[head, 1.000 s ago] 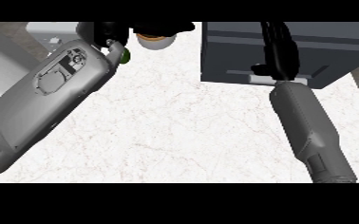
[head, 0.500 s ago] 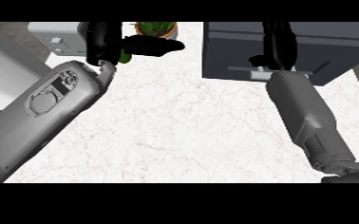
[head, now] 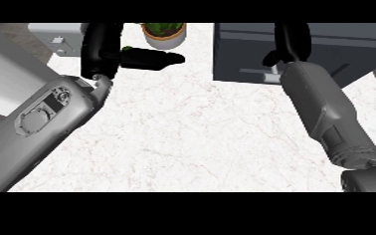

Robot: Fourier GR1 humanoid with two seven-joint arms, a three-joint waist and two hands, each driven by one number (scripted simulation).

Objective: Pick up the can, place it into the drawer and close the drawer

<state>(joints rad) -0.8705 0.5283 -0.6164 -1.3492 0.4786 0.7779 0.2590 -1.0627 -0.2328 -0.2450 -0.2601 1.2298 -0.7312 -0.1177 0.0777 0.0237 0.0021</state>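
Can (head: 126, 48): only a green sliver shows, behind my open left robot hand (head: 100, 50). Over the last second that hand has drawn a little back from the plant (head: 163, 32), over the bench (head: 198, 129). I judge the grasp not yet made; it comes next. My right robot hand (head: 291, 42) stays over the drawer (head: 242, 45); whether it is spread I cannot tell. One can, one drawer, one plant, two robot hands.

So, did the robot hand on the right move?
Yes. The right robot hand slid farther up the view, reaching deeper over the dark drawer.
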